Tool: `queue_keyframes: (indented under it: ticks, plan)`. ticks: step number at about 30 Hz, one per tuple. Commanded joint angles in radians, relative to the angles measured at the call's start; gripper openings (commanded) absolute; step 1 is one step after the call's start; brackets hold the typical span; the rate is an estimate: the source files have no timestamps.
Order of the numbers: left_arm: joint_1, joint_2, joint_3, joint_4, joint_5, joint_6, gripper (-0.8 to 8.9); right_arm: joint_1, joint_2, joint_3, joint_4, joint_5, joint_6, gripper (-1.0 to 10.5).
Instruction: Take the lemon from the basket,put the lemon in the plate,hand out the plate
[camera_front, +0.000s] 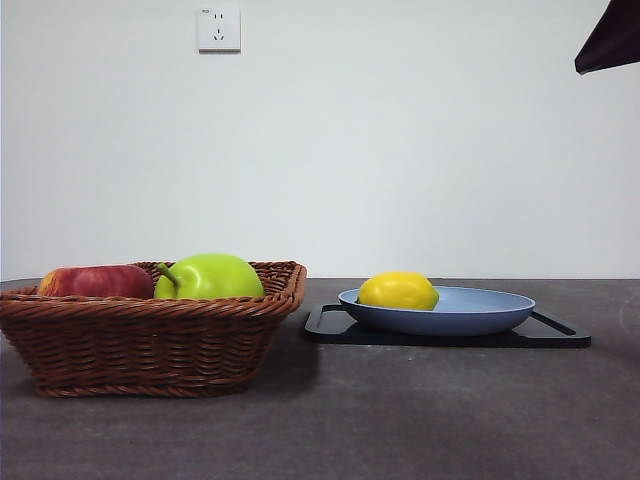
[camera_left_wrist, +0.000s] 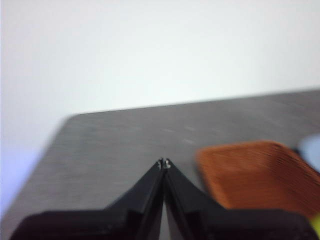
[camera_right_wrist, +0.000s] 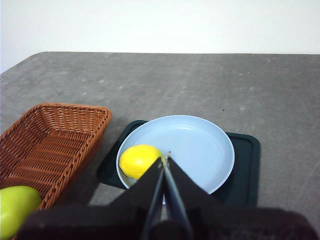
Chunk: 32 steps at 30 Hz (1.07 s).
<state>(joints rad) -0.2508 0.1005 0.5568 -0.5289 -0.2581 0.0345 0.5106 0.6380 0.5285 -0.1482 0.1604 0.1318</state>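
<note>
The lemon (camera_front: 398, 291) lies in the blue plate (camera_front: 480, 315), which rests on a black tray (camera_front: 560, 335) beside the basket (camera_front: 150, 340). The right gripper (camera_right_wrist: 165, 159) hangs high up, short of the plate, jaws pressed together. The left gripper (camera_left_wrist: 164, 163) is likewise closed and empty.

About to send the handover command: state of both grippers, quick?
Left gripper: closed, holding nothing, above the table beside the basket.
Right gripper: closed, holding nothing, high up, short of the plate.

The basket (camera_front: 150, 340) is woven brown wicker, ribbed and rough. The plate (camera_right_wrist: 200, 150) looks smooth and matt; the lemon (camera_front: 398, 291) smooth-skinned, the table (camera_front: 400, 420) dull, speckled grey.
</note>
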Motion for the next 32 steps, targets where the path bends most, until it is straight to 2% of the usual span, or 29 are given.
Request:
queue_keyframes:
  ticks: [1,5,14,20,32]
  plan:
    - [0.111,-0.032,-0.063,0.056,0.002,0.019,0.09,0.006,0.002,0.004,0.012,0.004,0.01,0.0]
    - [0.2,-0.052,-0.162,0.136,0.008,0.019,0.09,0.006,0.002,0.004,0.012,0.004,0.01,0.0]
    - [0.266,-0.064,-0.41,0.333,0.174,0.018,0.09,0.006,0.002,0.004,0.012,0.004,0.01,0.0]
    - [0.293,-0.099,-0.506,0.335,0.193,-0.024,0.09,0.006,0.002,0.004,0.012,0.004,0.01,0.0]
    - [0.299,-0.099,-0.537,0.328,0.187,-0.064,0.09,0.006,0.002,0.004,0.012,0.005,0.01,0.0]
